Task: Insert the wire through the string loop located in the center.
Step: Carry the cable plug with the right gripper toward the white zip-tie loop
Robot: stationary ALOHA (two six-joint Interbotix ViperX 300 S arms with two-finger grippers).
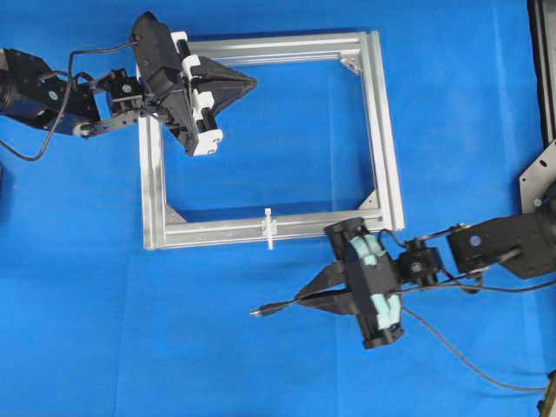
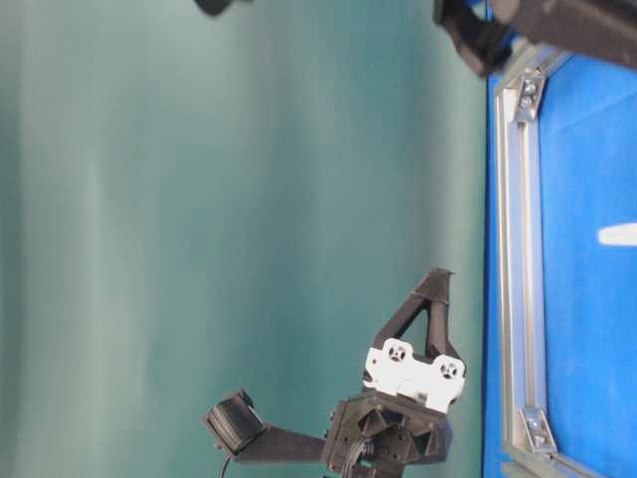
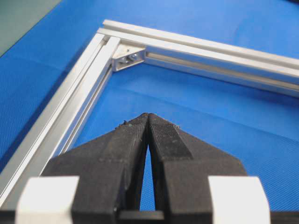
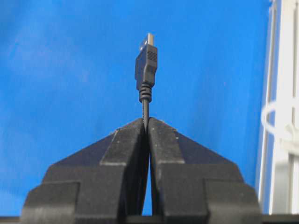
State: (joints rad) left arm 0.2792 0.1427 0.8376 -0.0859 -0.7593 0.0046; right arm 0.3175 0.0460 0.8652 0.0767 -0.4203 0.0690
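So, overhead view: your right gripper (image 1: 306,294) is clamped on the wire (image 1: 276,307), held above the blue table (image 1: 87,330) just outside the near bar of the aluminium frame (image 1: 387,156), plug tip sticking out to the left. The string loop (image 1: 269,228) stands across the middle of that near bar, up from the plug, not touching it. Your left gripper (image 1: 250,82) is closed on nothing, over the frame's far left corner. Table-level view: the left gripper (image 2: 439,277) hangs beside the frame bar (image 2: 526,299); the wire isn't visible here. Left wrist view: fingers (image 3: 161,133) pressed together, empty, pointing at a corner bracket (image 3: 128,57). Right wrist view: fingers (image 4: 161,135) pinch the cable just behind the plug (image 4: 146,63), plug upright; the loop (image 4: 273,122) is at the right edge around the bar.
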